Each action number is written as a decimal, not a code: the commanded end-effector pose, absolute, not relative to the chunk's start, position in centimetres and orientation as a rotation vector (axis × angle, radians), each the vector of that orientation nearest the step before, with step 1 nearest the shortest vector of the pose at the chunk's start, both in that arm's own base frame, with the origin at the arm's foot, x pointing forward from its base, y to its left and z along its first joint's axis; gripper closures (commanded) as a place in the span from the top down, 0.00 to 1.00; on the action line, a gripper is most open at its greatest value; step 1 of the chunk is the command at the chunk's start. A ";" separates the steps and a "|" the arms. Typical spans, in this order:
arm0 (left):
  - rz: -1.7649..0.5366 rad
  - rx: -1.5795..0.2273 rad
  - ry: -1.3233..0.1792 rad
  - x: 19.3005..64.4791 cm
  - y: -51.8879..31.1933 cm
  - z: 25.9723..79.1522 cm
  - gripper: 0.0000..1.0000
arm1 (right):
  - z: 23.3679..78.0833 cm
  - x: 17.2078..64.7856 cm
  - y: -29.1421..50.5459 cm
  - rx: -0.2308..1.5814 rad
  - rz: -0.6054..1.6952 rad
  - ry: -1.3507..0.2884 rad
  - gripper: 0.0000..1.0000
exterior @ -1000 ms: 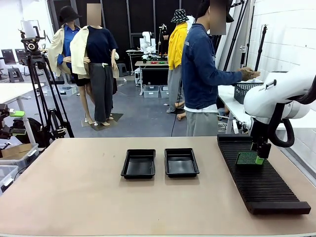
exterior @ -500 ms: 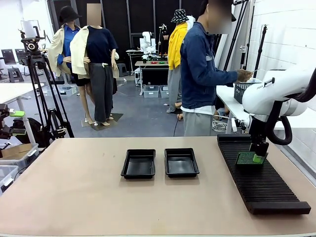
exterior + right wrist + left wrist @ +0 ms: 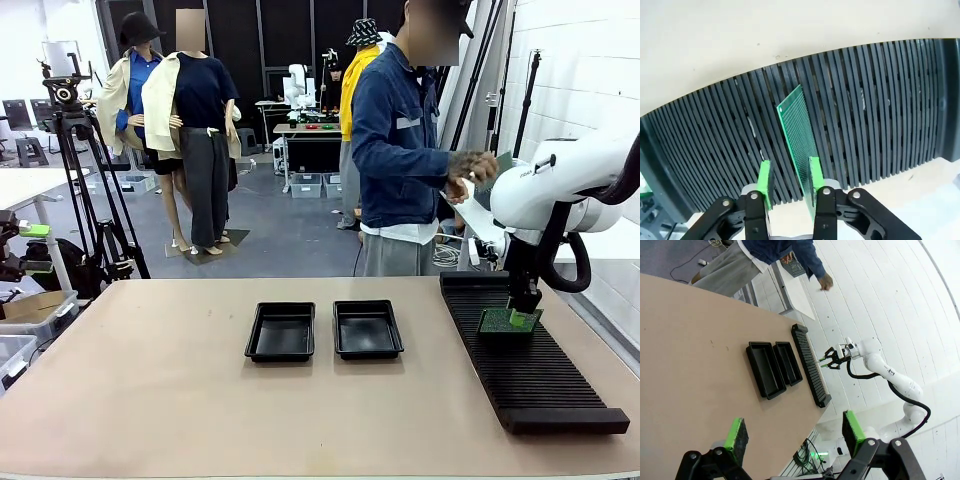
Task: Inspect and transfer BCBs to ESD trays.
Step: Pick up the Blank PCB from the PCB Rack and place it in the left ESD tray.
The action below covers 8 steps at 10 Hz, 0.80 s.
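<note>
newly changed, person: the person [image 3: 400, 150] at the far side has turned away from picture right to face the rack; the hand [image 3: 470, 165] that was stretched out to the right is now drawn back in front of the chest.
changed, right arm: the right gripper [image 3: 789, 171] has shifted only slightly and is still low over the rack.
unchanged: the esd trays [image 3: 281, 331] and the board lie where they were.
right gripper state: the jaws stand on either side of the bcb; one green pad lies against its face and the other shows a wide gap, so it is not yet clamped.
bcb: thin, flat, green board [image 3: 797, 132], dotted with a fine grid of holes, standing on edge in a slot of the rack.
rack: long, black and matte [image 3: 530, 375], ribbed with many narrow slots, on the right side of the table.
esd trays, form: two alike, shallow black rectangles with glossy sloping rims, side by side at mid-table, well apart from the rack.
table: smooth tan top [image 3: 150, 380].
left gripper: held high over the table [image 3: 795, 437], fingers spread wide, released, grasping nothing.
</note>
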<state>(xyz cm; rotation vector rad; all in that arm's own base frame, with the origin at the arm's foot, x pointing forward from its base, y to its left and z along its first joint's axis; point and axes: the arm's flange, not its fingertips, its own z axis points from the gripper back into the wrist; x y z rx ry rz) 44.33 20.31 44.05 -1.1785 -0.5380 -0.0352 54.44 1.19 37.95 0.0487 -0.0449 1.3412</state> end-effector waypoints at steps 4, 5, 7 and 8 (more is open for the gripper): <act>-0.035 -1.178 -0.543 44.3 20.4 44.2 1.00 | 38.2 55.0 1.4 0.076 1.323 -0.050 0.27; -0.035 -1.178 -0.543 44.3 20.4 44.2 1.00 | 38.3 54.8 1.5 0.092 1.291 -0.031 0.27; -0.035 -1.178 -0.543 44.3 20.4 44.2 1.00 | 38.9 54.4 1.4 0.076 1.302 -0.041 0.67; -0.035 -1.178 -0.543 44.3 20.4 44.2 1.00 | 39.4 53.8 1.6 0.063 1.315 -0.051 0.87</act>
